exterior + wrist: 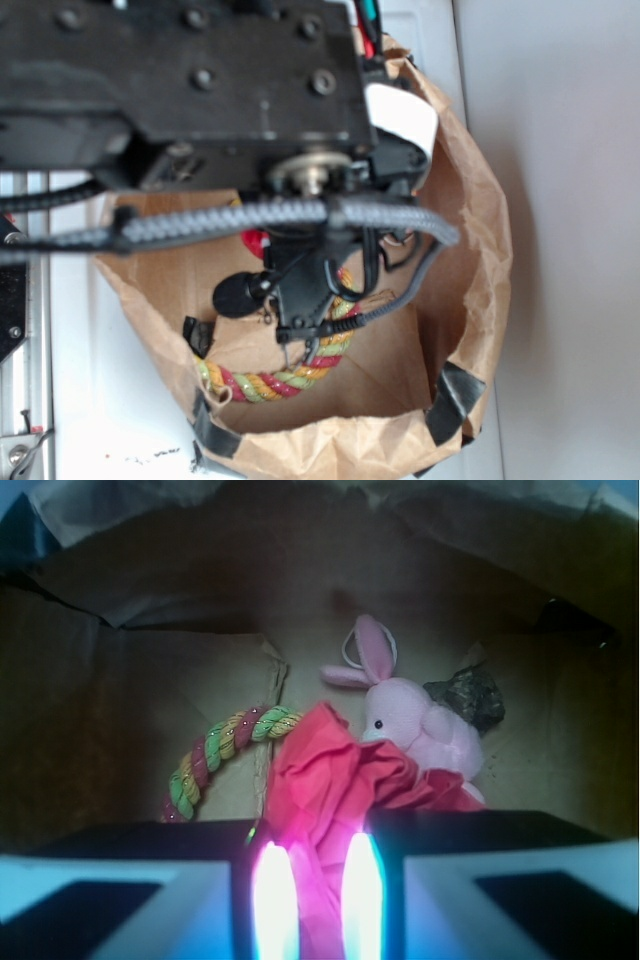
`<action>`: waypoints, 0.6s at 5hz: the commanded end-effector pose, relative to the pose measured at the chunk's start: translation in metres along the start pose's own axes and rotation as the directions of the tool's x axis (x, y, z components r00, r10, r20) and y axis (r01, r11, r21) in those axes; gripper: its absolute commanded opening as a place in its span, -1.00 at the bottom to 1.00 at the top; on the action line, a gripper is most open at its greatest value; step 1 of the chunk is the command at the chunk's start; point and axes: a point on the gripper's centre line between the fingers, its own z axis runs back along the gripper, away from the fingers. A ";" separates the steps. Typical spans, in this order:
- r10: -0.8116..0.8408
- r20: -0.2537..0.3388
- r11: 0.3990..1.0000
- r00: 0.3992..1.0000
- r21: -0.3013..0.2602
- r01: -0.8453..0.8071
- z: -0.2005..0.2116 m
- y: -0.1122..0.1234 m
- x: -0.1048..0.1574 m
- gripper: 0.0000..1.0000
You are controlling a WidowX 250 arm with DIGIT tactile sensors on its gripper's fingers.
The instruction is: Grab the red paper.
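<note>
With jaws nearly together around a fold of red paper [325, 785], gripper [310, 900] looks clamped on it, inside bag [480, 250].
Paper fills the gap between fingers [274, 900], rest of wad bunched just ahead, touching bunny [425, 730], rope [215, 755] curving off beside it. Judging grasp in progress: hold clamp firm, lift straight up and slow, since thin tissue may slip or tear. Watch for bunny or rope snagging. Dark lump [468, 695] beyond bunny, unidentified.

Wrinkly matt red paper [330, 790]; fuzzy plush bunny [425, 730]; twisted fibrous rope [215, 755]; creased brown paper bag [470, 260].
</note>
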 end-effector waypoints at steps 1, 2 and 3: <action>0.032 0.063 0.999 0.998 0.037 -0.034 0.041 -0.006 0.007 -1.00; 0.042 0.040 0.998 0.998 0.038 -0.043 0.043 -0.007 0.006 -1.00; 0.051 0.026 0.997 0.998 0.063 -0.052 0.041 -0.008 0.008 -1.00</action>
